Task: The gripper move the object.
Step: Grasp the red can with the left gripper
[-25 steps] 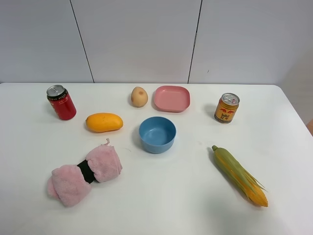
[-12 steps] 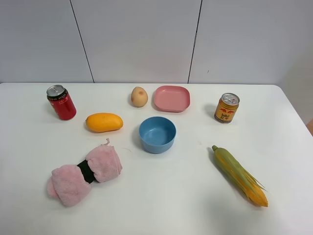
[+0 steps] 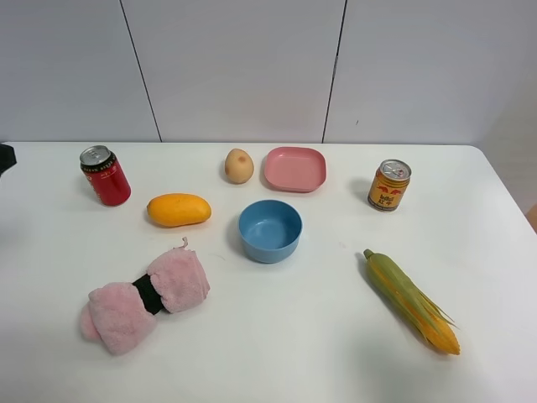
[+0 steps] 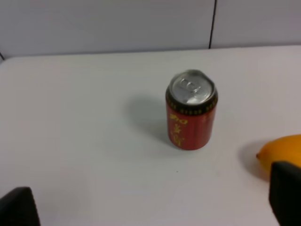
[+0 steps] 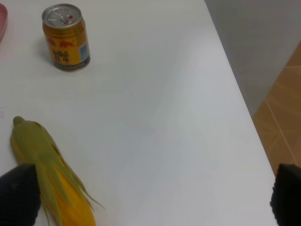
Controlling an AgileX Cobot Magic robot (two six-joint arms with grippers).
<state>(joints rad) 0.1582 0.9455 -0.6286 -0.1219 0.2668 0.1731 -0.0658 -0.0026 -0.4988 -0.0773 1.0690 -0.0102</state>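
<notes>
As the left arm newly edges into the high view, its end effector, spread wide and empty, faces the red can standing far-left on the bench, untouched, so the approach seems only just begun.

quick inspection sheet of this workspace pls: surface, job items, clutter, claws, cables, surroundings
surface: white table, no spills seen
job's things: red can upright at the back left, nothing touching it
clutter: mango, tan egg-shaped item, pink dish, blue bowl, orange-yellow can upright, corn cob, pink cloth bundle
claws: left claw open, facing the red can, apart from it; right claw open near the corn cob, holding nothing
cables: nothing seen
surroundings: pale panelled wall; wood floor past the table's right edge
</notes>
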